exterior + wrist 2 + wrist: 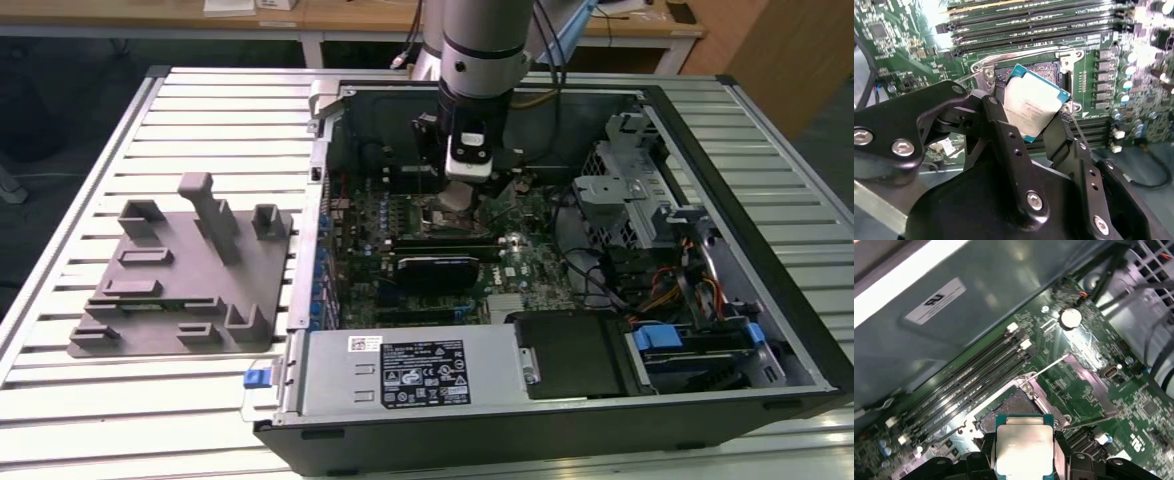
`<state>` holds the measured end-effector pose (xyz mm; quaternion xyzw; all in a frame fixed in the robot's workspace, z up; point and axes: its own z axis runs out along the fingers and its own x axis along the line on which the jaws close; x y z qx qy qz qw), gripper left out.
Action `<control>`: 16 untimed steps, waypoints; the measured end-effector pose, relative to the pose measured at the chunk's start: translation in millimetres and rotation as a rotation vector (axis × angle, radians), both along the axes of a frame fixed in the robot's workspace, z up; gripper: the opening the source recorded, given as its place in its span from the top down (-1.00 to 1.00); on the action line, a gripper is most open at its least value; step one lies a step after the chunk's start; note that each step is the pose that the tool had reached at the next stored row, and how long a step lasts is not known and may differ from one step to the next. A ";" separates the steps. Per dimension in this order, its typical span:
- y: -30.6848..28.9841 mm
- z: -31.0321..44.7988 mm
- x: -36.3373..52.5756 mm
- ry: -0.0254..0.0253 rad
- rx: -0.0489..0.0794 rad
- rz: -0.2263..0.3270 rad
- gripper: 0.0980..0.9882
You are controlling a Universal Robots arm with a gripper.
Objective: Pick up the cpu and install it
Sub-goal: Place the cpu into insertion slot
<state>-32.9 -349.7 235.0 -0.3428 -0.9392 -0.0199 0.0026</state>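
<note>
The cpu (1033,106), a flat square chip with a shiny silver top and a thin teal rim, hangs between my gripper's (1029,122) two black fingers (1004,132), which are shut on its edges. It hovers tilted just above the open motherboard socket (1046,70), whose metal load frame (1081,382) is swung up. In the first wrist view the cpu (1023,445) sits over the socket (1009,407) beside the memory slots (969,375). In the exterior view my gripper (461,195) reaches down into the open computer case (561,250), holding the cpu (458,199) over the board.
A grey plastic tray (187,275) with upright blocks lies on the slatted table at the exterior view's left. Inside the case are a silver-grey power supply (414,370), drive cages (634,190) and loose cables (681,290). A round coin battery (1070,317) sits near the socket.
</note>
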 end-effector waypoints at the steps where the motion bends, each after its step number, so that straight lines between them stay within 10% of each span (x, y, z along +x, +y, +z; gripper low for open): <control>1: 0.0 -0.1 0.0 0.0000 0.000 -0.017 0.00; 16: 0.0 -1.1 0.0 -0.0001 0.000 -0.279 0.00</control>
